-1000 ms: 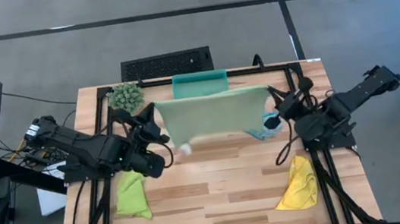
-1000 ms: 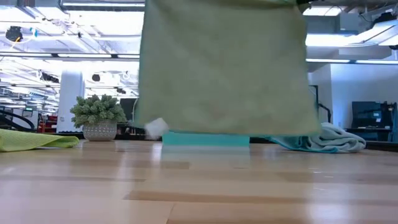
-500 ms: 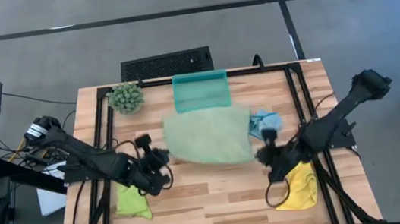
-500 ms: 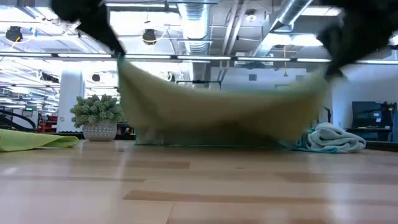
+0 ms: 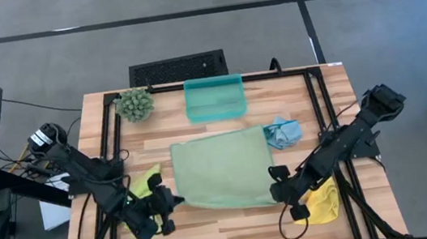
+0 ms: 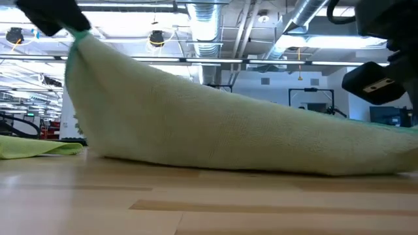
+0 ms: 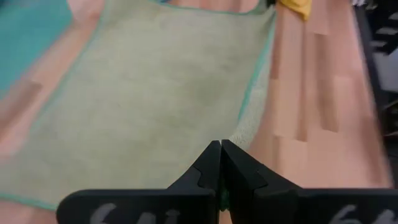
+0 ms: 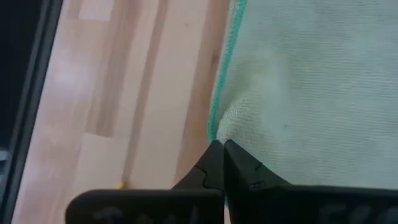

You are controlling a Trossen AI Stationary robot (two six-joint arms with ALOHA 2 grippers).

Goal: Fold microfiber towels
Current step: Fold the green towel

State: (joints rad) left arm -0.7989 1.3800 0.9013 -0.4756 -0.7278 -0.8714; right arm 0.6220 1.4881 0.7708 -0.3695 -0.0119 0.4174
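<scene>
The pale sage green towel [image 5: 224, 170] lies spread on the middle of the table, far part flat. My left gripper [image 5: 168, 200] is shut on its near left corner and my right gripper [image 5: 276, 187] on its near right corner. In the low view the left corner [image 6: 78, 38] stands high and the towel slopes down to the right. The lime green towel [image 5: 146, 195] lies partly under my left arm. The yellow towel [image 5: 324, 200] lies under my right arm. The light blue towel [image 5: 282, 133] is crumpled at the sage towel's far right. My left gripper pinches the sage towel's near left corner [image 7: 244, 127] between its two fingers, slanting down from the near left. That corner is held clear of the table; the cloth slopes away onto the wood. My right gripper pinches the near right corner [image 8: 219, 127] by its teal-stitched edge, slanting steeply down from the near right. This corner hangs low over the table, the cloth beyond it lying flat.
A teal tray [image 5: 215, 97] stands at the far edge, a spiky green plant ball [image 5: 135, 104] at the far left. Black frame rails [image 5: 110, 140] run along both table sides. Bare wood [image 5: 227, 232] shows along the near edge.
Both grippers have come down and toward the table's near edge, tipping to point downward. The sage towel, which hung upright from them above the table's far part, has been laid down and spread out: its free edge landed by the tray, its held edge was drawn near.
</scene>
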